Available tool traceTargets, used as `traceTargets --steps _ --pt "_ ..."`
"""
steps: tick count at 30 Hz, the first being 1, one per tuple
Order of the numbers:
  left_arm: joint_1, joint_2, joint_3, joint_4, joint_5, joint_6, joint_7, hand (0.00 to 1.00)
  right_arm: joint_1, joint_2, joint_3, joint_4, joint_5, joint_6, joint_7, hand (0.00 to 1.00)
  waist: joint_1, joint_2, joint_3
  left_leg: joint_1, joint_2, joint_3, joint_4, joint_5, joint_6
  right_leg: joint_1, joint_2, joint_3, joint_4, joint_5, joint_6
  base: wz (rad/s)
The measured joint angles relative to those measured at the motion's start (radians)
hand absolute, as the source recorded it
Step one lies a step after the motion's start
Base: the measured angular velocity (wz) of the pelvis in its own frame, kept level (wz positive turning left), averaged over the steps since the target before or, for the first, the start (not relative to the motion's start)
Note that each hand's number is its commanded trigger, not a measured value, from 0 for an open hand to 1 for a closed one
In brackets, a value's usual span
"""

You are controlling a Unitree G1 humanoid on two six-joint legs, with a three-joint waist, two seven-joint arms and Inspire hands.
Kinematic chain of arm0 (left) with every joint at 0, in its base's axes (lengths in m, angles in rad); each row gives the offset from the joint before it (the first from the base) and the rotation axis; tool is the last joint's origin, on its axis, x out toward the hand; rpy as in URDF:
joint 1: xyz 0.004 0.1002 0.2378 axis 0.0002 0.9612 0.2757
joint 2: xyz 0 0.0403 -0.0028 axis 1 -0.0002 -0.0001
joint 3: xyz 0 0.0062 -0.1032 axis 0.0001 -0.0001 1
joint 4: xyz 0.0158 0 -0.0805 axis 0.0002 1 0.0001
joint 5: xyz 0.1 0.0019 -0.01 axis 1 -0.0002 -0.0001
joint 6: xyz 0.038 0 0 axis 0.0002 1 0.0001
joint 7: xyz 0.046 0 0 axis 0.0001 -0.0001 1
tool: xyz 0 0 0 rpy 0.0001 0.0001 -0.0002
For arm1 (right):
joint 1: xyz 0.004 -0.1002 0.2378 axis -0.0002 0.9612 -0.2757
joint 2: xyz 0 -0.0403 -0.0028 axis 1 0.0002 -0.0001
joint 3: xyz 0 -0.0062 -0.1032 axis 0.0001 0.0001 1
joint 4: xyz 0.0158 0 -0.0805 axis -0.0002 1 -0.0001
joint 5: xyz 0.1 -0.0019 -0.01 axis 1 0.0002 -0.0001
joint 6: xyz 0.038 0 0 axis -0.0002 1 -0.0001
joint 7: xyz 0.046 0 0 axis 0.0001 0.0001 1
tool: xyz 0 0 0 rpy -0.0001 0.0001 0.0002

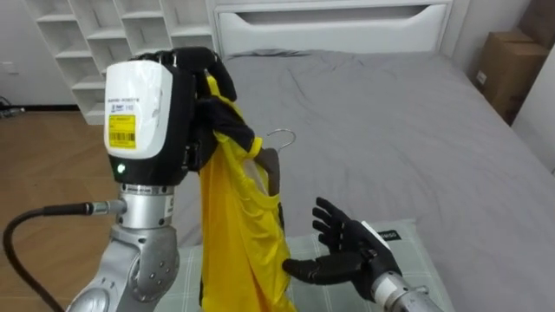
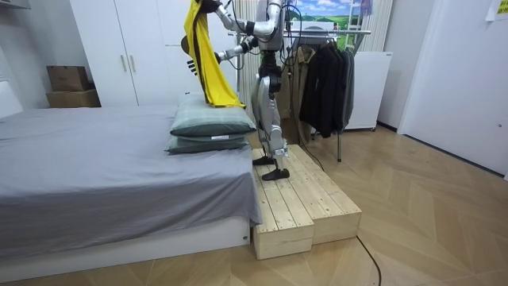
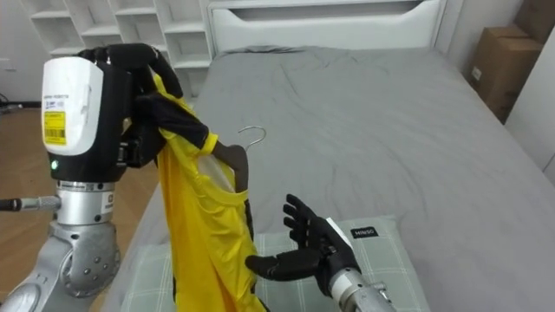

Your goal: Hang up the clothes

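Raised left hand (image 1: pixel 195 82) clutches the yellow shirt (image 1: pixel 234 225) on its hanger (image 1: pixel 272 166), right hand (image 1: pixel 342 247) open-fingered to its right; the clothes rack (image 2: pixel 349 32) likely comes next.

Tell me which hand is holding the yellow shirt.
The left hand, raised high and curled round the yellow shirt on its hanger; the right hand is open lower down, holding nothing.

The yellow cloth garment (image 1: pixel 234 234) runs off the near edge of the eye views, so its hem cannot be seen there. Its folds hide most of the dark hanger with a metal hook (image 1: pixel 272 165) and part of the left hand (image 1: pixel 198 62) curled on the cloth. The pale green checked pillow (image 1: pixel 416 260) is cut off by the same edge.
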Motion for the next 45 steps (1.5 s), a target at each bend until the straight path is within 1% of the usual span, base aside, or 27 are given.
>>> traceTargets --steps 2,8,10,14,18,23,27,31,36,39,41,45 --pt "-0.002 -0.004 0.0 0.0 0.0 -0.002 0.002 1.0 -0.013 0.007 0.002 0.002 0.0 -0.001 -0.004 0.0 0.001 0.0 0.0 0.0 0.0 0.0 0.0 0.0 0.0 0.0 0.001 0.0 0.0 0.0 0.0 0.0" --pt "-0.002 -0.015 -0.022 0.0 -0.004 -0.002 0.003 1.0 -0.02 0.004 0.003 0.008 0.003 -0.001 -0.023 0.0 0.018 -0.001 0.0 0.001 0.002 0.0 0.002 0.0 0.0 -0.002 -0.001 -0.001 0.0 0.0 0.0 0.0" --pt "-0.002 -0.015 -0.037 0.0 -0.004 -0.002 0.003 1.0 -0.021 0.001 0.021 0.008 0.009 -0.001 -0.031 0.0 0.02 -0.002 -0.0003 0.002 0.002 0.0 0.002 0.0 0.0 -0.002 -0.002 -0.002 0.0 0.0 0.0 0.0" --pt "-0.002 -0.026 -0.048 0.0 0.004 0.001 0.003 1.0 -0.021 0.012 0.04 0.008 0.046 -0.001 -0.029 0.0 0.021 -0.003 0.0004 0.005 0.005 0.0 0.001 0.0 0.0 -0.001 -0.004 -0.002 0.002 0.0 0.0 0.0" --pt "-0.003 -0.027 -0.048 0.0 0.004 0.002 0.003 1.0 -0.021 0.026 0.04 0.007 0.08 -0.001 -0.029 0.0 0.021 -0.009 0.0018 0.011 0.006 0.001 0.002 0.0 0.0 0.006 -0.004 -0.002 0.003 0.0 0.0 0.0" --pt "-0.003 -0.028 -0.049 0.0 0.023 0.002 0.003 1.0 -0.021 0.029 0.04 0.003 0.083 -0.001 -0.029 0.0 0.022 -0.022 0.0028 0.013 0.001 0.001 0.001 0.0 0.0 0.011 0.0 -0.001 0.001 -0.001 0.001 0.0" --pt "-0.004 -0.029 -0.05 0.0 0.025 0.002 0.003 1.0 -0.027 0.033 0.046 0.002 0.083 -0.003 -0.03 0.0 0.021 -0.025 0.002 0.014 0.0 0.002 0.001 0.0 0.0 0.013 0.001 0.001 0.001 -0.001 0.001 0.0" --pt "-0.004 -0.033 -0.05 0.0 0.026 0.006 -0.001 1.0 -0.028 0.036 0.081 -0.016 0.102 -0.007 -0.026 0.0 0.021 -0.026 0.002 0.013 0.0 0.001 0.001 0.0 0.0 0.014 0.001 0.001 0.001 -0.001 0.001 0.0" --pt "-0.004 -0.035 -0.05 0.0 0.027 0.006 -0.007 1.0 -0.033 0.042 0.102 -0.025 0.123 -0.009 0.001 0.0 0.024 -0.026 0.0023 0.014 0.001 0.001 0.0 0.0 0.0 0.014 0.001 0.001 0.0 -0.001 0.001 0.0" --pt "-0.004 -0.036 -0.05 0.0 0.04 0.011 -0.013 1.0 -0.034 0.042 0.119 -0.025 0.132 -0.009 0.02 0.0 0.024 -0.026 0.0023 0.014 0.001 0.001 -0.001 0.0 0.0 0.014 0.001 0.001 -0.001 -0.001 0.001 0.0" --pt "-0.004 -0.04 -0.05 0.0 0.051 0.025 -0.02 1.0 -0.034 0.043 0.122 -0.025 0.138 -0.009 0.032 0.0 0.024 -0.026 0.0023 0.014 0.001 0.001 -0.001 0.0 0.0 0.014 0.002 0.0 -0.001 -0.001 0.001 0.0" --pt "-0.004 -0.045 -0.05 0.0 0.065 0.036 -0.024 1.0 -0.034 0.043 0.124 -0.025 0.156 -0.009 0.04 0.0 0.024 -0.026 0.0023 0.014 0.001 0.0 -0.002 0.0 0.0 0.014 0.002 0.0 -0.001 -0.001 0.001 0.0"
